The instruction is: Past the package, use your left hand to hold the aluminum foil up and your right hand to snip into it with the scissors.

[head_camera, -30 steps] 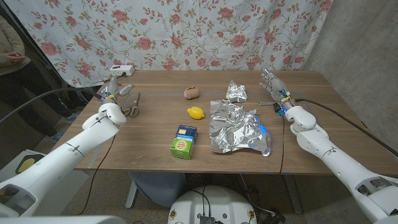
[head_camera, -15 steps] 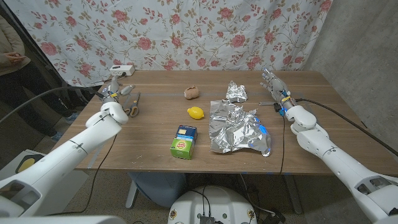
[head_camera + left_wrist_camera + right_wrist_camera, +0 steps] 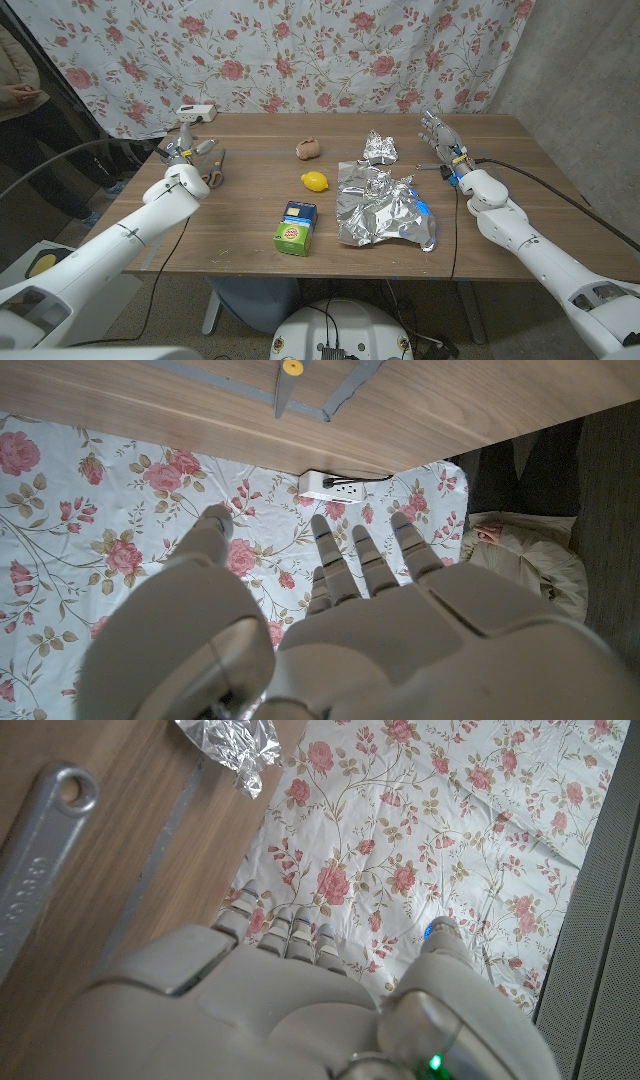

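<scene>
Little moved; left hand [image 3: 184, 150] fingers spread by scissors [image 3: 214, 169].

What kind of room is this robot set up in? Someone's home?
Probably a makeshift test or recording space, not a home: a flowered sheet hangs as a backdrop behind the wooden table, cables trail off it, and a person stands watching.
</scene>
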{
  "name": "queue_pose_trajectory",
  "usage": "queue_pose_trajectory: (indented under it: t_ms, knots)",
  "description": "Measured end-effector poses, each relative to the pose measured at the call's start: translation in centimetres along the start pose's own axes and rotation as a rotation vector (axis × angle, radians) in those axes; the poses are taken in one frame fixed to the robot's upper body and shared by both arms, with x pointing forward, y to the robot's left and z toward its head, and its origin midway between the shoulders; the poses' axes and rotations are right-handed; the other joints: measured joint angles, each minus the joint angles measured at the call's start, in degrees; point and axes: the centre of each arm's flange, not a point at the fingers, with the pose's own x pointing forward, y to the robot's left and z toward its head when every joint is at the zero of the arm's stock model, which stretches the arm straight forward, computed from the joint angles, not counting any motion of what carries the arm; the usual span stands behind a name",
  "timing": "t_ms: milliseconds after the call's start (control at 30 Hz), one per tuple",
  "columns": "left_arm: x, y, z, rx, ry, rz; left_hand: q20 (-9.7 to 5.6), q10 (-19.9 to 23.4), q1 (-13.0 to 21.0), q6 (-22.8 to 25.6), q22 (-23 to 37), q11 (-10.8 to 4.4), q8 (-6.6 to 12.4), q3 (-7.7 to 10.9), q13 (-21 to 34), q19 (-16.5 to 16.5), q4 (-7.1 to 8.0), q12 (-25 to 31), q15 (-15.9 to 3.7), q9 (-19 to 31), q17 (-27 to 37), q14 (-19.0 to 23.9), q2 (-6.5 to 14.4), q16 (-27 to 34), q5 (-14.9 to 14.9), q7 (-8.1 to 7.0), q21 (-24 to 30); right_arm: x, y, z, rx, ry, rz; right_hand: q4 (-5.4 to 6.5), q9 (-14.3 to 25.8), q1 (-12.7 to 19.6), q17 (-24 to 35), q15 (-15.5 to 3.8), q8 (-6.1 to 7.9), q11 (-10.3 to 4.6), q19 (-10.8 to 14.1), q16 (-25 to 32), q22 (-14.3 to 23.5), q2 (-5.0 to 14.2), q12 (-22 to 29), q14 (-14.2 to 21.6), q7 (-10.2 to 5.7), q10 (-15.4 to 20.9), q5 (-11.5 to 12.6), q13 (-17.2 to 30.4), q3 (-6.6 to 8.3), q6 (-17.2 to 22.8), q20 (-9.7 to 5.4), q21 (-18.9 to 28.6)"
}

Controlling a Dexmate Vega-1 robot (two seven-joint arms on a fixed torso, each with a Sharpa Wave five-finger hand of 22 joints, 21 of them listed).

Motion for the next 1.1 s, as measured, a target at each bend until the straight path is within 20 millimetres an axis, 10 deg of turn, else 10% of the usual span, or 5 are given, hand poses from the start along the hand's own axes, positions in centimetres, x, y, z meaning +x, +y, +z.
queue_pose_trajectory:
  t_ms: [1100]
  knots:
    - [0.3,-1.3,-0.3,-0.003,0.054,-0.001,-0.01,-2.46,4.87,-3.48,-0.01,0.86,0.32,-1.57,1.59,0.61,0.47,-1.26,0.31,0.01,-0.01,-1.32,0.34,0.0,0.0,1.84,0.0,0.2,0.1,-0.7,0.004,0.01,0.005,0.0,0.0,0.0,0.0,0.0,0.0,0.0,0.0,0.0,0.0,0.0,0.0,0.0,0.0,0.0,0.0,0.0,0.0,0.0,0.0,0.0]
